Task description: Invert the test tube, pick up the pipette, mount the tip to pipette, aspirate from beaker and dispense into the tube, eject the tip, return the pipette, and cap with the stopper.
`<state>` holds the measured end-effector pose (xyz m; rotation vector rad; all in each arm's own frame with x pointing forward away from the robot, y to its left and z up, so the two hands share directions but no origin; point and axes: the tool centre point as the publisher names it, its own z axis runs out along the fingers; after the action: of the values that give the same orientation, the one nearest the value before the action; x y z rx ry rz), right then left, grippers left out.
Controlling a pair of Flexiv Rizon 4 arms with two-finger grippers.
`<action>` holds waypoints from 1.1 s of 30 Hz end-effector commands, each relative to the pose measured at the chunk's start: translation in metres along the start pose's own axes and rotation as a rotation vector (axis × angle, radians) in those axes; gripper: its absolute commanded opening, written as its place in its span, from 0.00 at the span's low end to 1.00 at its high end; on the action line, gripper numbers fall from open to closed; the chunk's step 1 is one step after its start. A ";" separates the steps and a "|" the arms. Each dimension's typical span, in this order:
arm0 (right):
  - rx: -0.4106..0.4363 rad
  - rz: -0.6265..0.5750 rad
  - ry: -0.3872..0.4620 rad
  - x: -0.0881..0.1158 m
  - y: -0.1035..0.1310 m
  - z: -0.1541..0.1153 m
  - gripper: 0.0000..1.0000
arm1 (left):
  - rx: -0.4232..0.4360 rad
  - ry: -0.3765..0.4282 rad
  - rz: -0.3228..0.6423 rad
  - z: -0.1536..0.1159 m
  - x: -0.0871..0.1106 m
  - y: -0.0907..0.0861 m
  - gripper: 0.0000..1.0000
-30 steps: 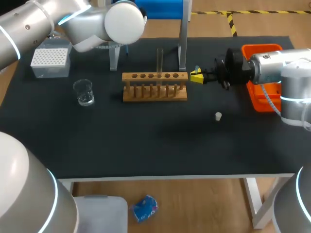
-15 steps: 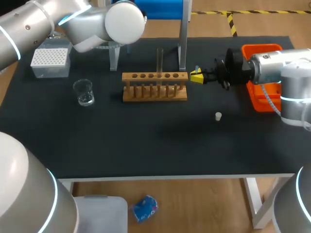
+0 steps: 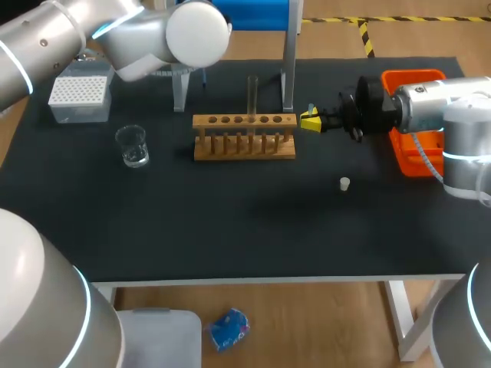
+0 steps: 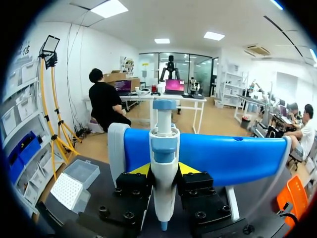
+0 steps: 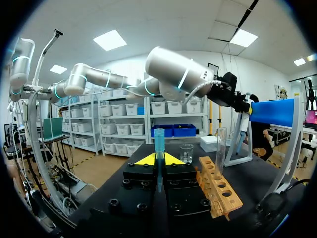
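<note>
My right gripper [image 5: 158, 159] pinches a blue tip [image 5: 158, 139]; my left gripper [image 4: 164, 169] clamps the pipette [image 4: 164, 146]. The tube [image 3: 252, 96] stands in the rack [image 3: 244, 147]; the beaker [image 3: 133, 146] holds clear liquid.

Bright, even overhead light, faint soft shadows on the black table [image 3: 230, 230], sheen on the left arm [image 3: 196, 31]

Overhead, wrist fisheyes; shared test tube [image 3: 252, 93]

Orange tray [image 3: 406, 79] partly behind R arm [image 3: 430, 107]
</note>
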<state>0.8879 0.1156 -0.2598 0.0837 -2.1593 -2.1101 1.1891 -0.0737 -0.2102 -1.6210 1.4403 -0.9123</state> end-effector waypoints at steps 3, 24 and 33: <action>0.001 -0.001 -0.001 0.000 0.000 0.000 0.00 | -0.001 -0.001 0.013 -0.002 -0.001 -0.014 0.00; 0.001 -0.001 -0.001 0.000 0.000 0.000 0.00 | 0.097 0.015 0.063 -0.020 -0.002 -0.065 0.00; 0.001 -0.001 -0.001 0.000 0.000 0.000 0.00 | 0.084 0.059 0.087 -0.027 -0.004 -0.065 0.00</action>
<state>0.8878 0.1156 -0.2598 0.0838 -2.1593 -2.1100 1.1956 -0.0701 -0.1411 -1.4701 1.4733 -0.9626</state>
